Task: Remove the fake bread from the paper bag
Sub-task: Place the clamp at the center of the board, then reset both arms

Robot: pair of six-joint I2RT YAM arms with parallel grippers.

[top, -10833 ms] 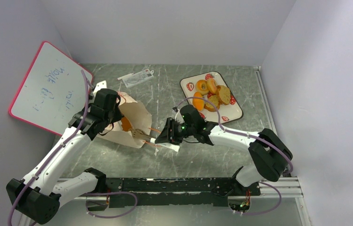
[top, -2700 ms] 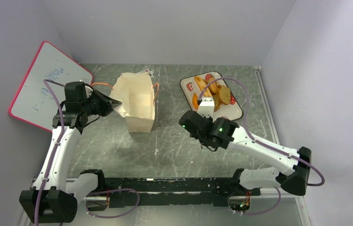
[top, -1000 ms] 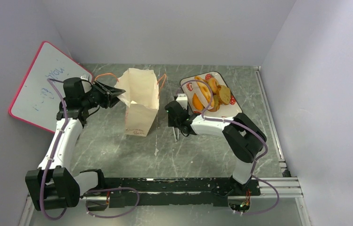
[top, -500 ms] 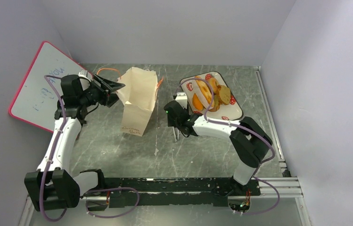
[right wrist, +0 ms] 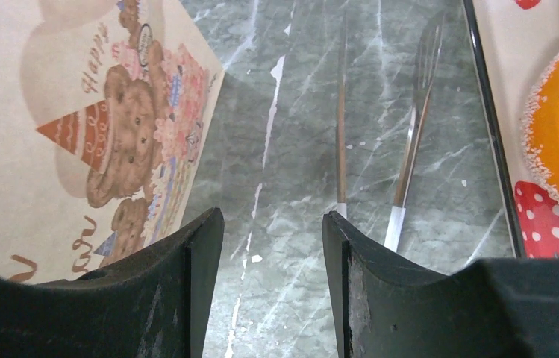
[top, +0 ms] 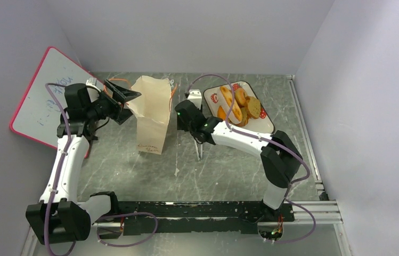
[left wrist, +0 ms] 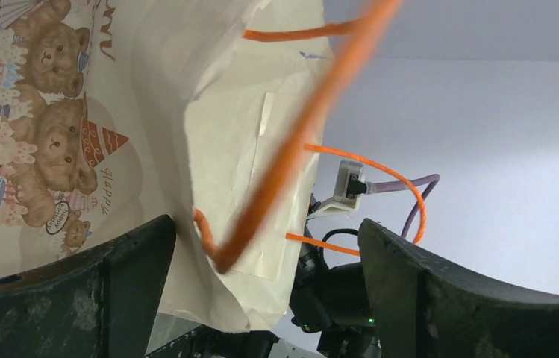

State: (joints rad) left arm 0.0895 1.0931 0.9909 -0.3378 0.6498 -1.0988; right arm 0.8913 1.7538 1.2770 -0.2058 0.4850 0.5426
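A grey-green, marble-patterned table (top: 133,165) is seen, streaked with pale veins. The paper bag (top: 152,114) is stood upright on it left of centre, towards the far side, with its printed bear picture turned to the near right. A white strawberry-printed tray (top: 262,127) is laid flat at the far right, well apart from the bag. Between bag and tray, nearer the front, a pair of thin metal tongs (right wrist: 410,160) with a white handle end is laid. A small white scrap (top: 177,172) is left nearer still. A pink-framed whiteboard (top: 37,101) is propped, tilted, at the far left edge.
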